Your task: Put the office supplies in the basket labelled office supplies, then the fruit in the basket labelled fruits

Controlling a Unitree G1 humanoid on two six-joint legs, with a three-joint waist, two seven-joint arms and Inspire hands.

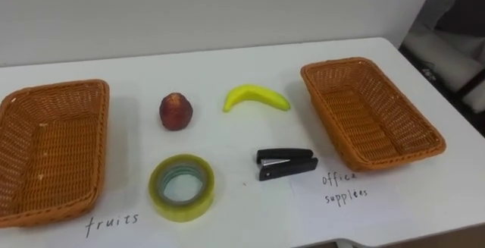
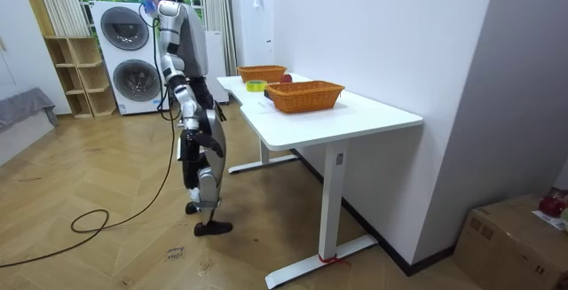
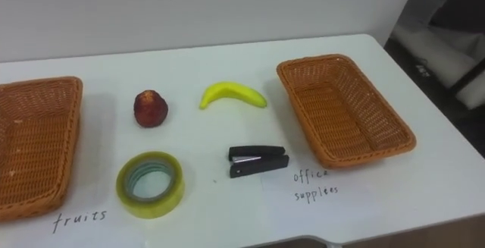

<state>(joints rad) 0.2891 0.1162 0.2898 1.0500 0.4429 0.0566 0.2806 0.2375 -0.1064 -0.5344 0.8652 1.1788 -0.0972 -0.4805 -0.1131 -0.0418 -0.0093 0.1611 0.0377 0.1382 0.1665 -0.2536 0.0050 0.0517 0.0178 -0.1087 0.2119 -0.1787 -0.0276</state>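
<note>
Status: no item sorted. I stood at the long edge of the table (image 1: 227, 58), facing it.

1. The fruit basket (image 1: 57, 89), on my left, held nothing.
2. The office basket (image 1: 394, 151), on my right, also held nothing.
3. All four items lay on the table between the baskets, each apart from the others. The apple (image 1: 176, 111) and the banana (image 1: 256, 97) made the far row. The tape (image 1: 157, 191) and the stapler (image 1: 286, 162) made the near row.
4. My right hand (image 2: 206, 139) hung low at my side, short of the table. It was released, not clenched.

Remaining work, as I judged it: apple and banana to the left basket, tape and stapler to the right. All four transfers were outstanding. The apple and the tape lay nearer the fruit basket, the banana and the stapler nearer the office basket.
</note>
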